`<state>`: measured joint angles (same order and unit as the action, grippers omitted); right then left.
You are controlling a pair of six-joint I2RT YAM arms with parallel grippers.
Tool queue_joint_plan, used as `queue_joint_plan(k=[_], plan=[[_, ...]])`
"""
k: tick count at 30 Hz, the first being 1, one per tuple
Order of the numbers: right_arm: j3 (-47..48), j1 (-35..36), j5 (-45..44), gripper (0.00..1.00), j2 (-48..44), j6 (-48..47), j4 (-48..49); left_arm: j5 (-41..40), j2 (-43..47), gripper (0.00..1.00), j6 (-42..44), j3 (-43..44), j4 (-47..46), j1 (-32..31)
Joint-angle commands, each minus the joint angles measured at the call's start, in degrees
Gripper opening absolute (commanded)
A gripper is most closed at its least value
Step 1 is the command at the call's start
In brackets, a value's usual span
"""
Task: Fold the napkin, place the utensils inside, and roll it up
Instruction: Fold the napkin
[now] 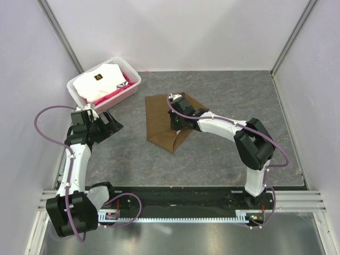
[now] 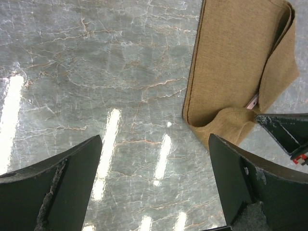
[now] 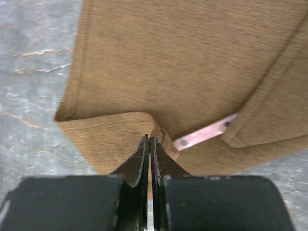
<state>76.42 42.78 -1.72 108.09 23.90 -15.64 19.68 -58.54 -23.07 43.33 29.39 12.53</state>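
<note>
One brown napkin lies folded in the middle of the grey table, with a pale pink utensil handle poking from between its layers. The right gripper is pinched tight, seemingly on a raised fold of cloth. The left gripper gapes wide and empty beside the napkin.

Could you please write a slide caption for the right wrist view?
Right gripper shut on a fold of the brown napkin, a pink utensil handle peeking out.
</note>
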Motion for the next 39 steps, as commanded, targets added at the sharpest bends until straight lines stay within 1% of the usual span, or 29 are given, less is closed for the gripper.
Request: queue_joint_plan(k=[1, 24, 39], plan=[[-1.0, -2.6, 0.6, 0.00, 0.0, -0.8, 2.9, 1.6, -0.4, 1.00, 1.0, -0.3, -2.3, 0.5], [-2.1, -14.7, 1.4, 0.00, -3.2, -1.2, 4.1, 2.0, -0.8, 1.00, 0.8, -0.5, -2.4, 0.4], [-3.8, -17.4, 0.0, 0.00, -3.0, -2.0, 4.8, 2.7, -0.9, 1.00, 0.9, -0.5, -2.6, 0.4]])
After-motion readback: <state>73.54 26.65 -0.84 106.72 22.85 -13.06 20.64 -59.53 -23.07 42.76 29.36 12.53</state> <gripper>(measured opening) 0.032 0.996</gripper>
